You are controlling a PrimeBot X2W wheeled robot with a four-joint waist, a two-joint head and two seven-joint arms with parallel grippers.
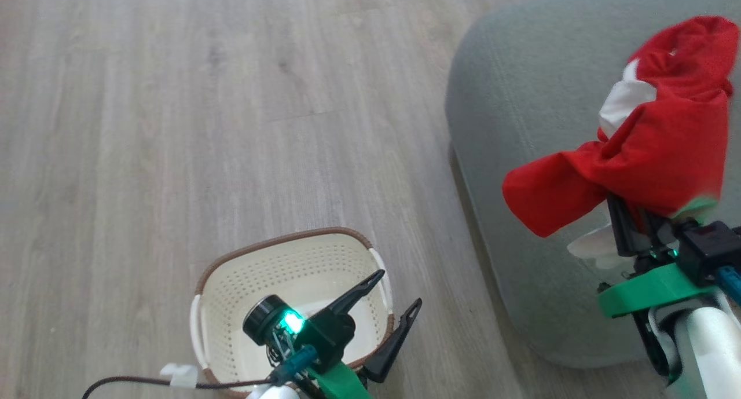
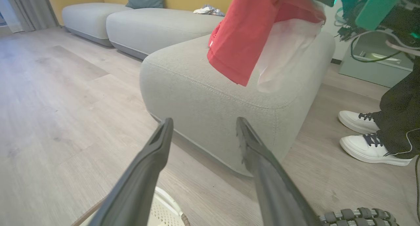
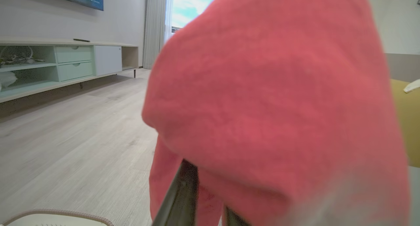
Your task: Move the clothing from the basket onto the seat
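While the right jaws stand clenched on the clothing, their dark fingers close together and largely buried under the fabric, the left jaws stand released, fingers spread wide apart. Right wrist view: the red cloth drapes over both fingers and hangs down past them on either side. Head view: the clothing, bright red with a white patch at its upper left, is held up over the near right part of the seat, one loose flap drooping towards the seat's left edge. Left wrist view: the flap and a pale layer behind it hang low over the cushion top; whether they touch it cannot be told. The left fingers hover above the right rim of the basket, one tip over the inside, the other just outside. The basket, cream and perforated with a brown rim, stands on the wooden floor, near the seat's left side but apart from it. A person's white shoes stand on the floor beside the seat.
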